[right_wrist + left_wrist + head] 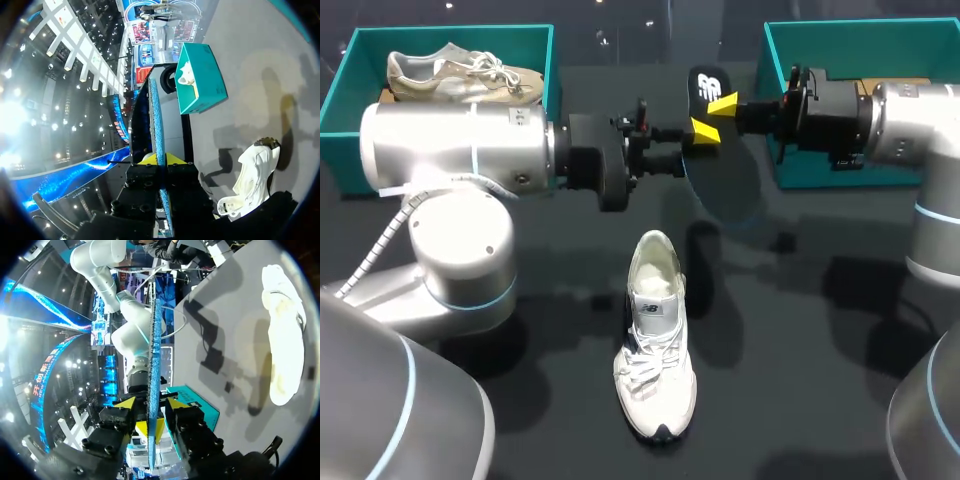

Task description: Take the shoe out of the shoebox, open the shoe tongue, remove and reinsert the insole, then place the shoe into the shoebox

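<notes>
The right gripper (712,117) pinches the insole (704,84) tight, up in the air, away from the white shoe (655,345). The left gripper (662,150) is just beside the insole. It does not grip it yet.

A shoe (656,335) lies on the table (800,390) at lower centre. A shoebox (450,32) at upper left holds a second shoe (460,72). Another box (860,25) sits at upper right, with the insole (725,185) between them.

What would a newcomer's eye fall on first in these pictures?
A dark insole hangs in the air above the table, gripped by the right tool, with the left tool at its other side. Nearby, a white shoe stands on the table, and a second shoe sits in the teal box at back left.
</notes>
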